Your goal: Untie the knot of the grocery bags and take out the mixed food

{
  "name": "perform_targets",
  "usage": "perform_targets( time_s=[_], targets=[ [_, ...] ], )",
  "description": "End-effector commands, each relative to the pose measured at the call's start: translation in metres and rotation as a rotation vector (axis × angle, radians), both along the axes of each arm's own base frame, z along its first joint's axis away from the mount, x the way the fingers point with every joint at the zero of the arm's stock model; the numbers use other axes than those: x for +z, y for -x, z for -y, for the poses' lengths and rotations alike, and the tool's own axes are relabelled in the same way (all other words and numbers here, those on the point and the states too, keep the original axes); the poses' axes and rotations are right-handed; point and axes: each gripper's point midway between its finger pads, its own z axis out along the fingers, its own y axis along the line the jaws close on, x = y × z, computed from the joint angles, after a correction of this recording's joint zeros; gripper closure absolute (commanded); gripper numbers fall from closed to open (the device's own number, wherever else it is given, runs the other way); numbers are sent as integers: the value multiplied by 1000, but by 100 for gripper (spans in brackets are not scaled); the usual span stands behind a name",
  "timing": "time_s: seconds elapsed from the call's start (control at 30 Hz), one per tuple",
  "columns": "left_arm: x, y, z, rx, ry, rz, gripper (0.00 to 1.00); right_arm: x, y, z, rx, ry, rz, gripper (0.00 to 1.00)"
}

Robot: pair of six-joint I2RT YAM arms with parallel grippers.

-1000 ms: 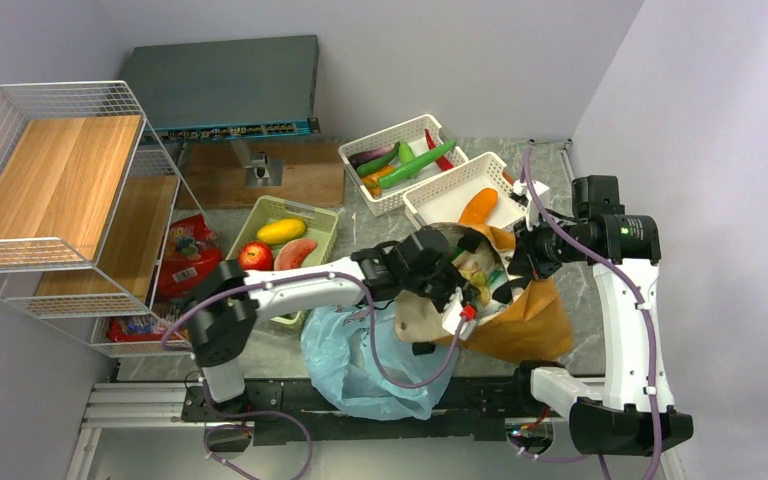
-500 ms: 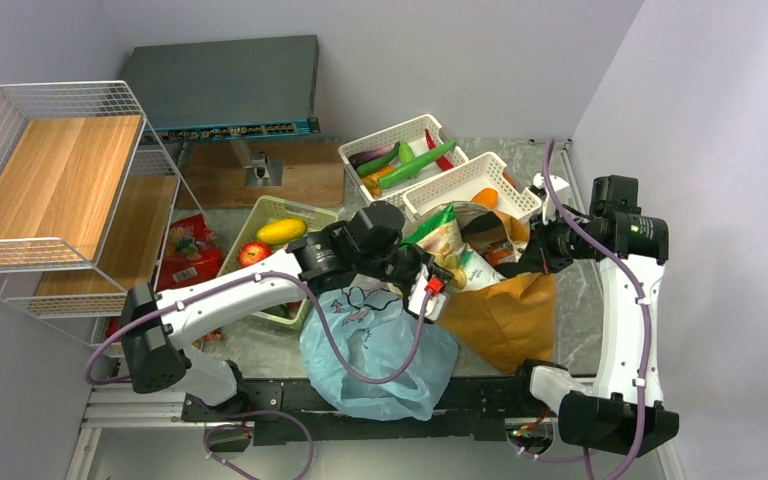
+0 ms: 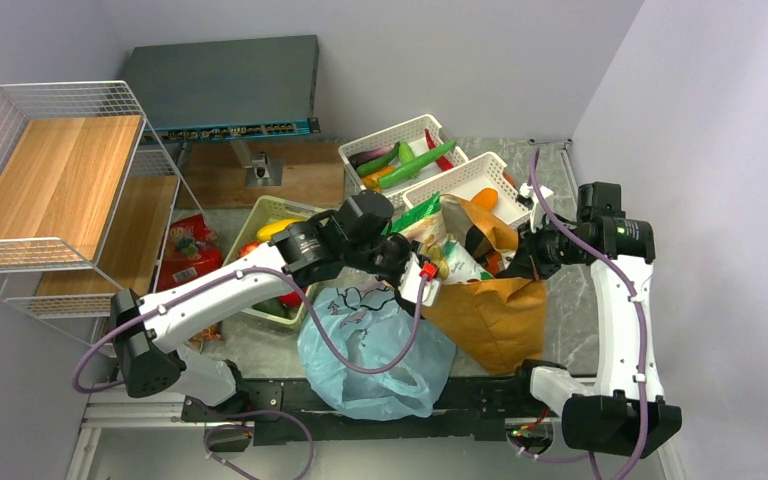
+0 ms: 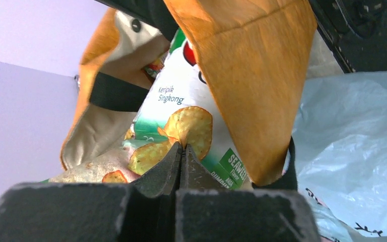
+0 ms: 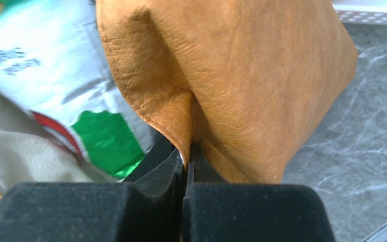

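Note:
The mustard-brown tote (image 3: pixel 490 310) stands open at the right, by the light-blue plastic bag (image 3: pixel 375 350) at the table's front. My left gripper (image 3: pixel 422 268) is shut on a green-and-white chip packet (image 3: pixel 432 238), held partly out of the tote's mouth. In the left wrist view the shut gripper (image 4: pixel 182 146) pinches the packet (image 4: pixel 191 101) beside the tote's flap (image 4: pixel 247 65) and the blue bag (image 4: pixel 352 126). My right gripper (image 3: pixel 520 262) is shut on the tote's rim; its wrist view shows the gripper (image 5: pixel 187 148) clamping brown fabric (image 5: pixel 242 75), the packet (image 5: pixel 45 55) to the left.
A green basket (image 3: pixel 315 215) holds a mango (image 3: pixel 278 228). A white basket (image 3: pixel 360 152) holds a cucumber (image 3: pixel 420 165); another (image 3: pixel 460 172) holds a carrot (image 3: pixel 483 200). Red snack packs (image 3: pixel 188 255) lie by the wire shelf (image 3: pixel 60 190). A grey box (image 3: pixel 225 85) stands behind.
My left gripper has come out of the tote, moving left and back with the chip packet. The right gripper has kept hold of the tote's rim and the tote now stands more upright.

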Motion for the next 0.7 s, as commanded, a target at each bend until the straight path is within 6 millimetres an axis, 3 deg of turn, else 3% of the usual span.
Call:
perform_targets(
  time_s=[0.0,0.2,0.33,0.4,0.43,0.67],
  targets=[
    [-46,-8,-2,-51,-126,67,99,31,-13,-14,83,-50,129,100],
    [-109,-41,13,-11,-267,120,97,44,-10,-20,105,-60,158,100],
    [-123,-55,25,19,-282,123,46,37,-1,-25,125,-66,131,100],
    [-130,-59,31,14,-269,148,25,31,3,-28,138,-64,113,100],
    [-133,-61,33,9,-271,162,3,27,4,-29,141,-60,104,100],
    [-169,-79,42,5,-387,180,1,14,15,-35,178,-47,66,100]
  ],
)
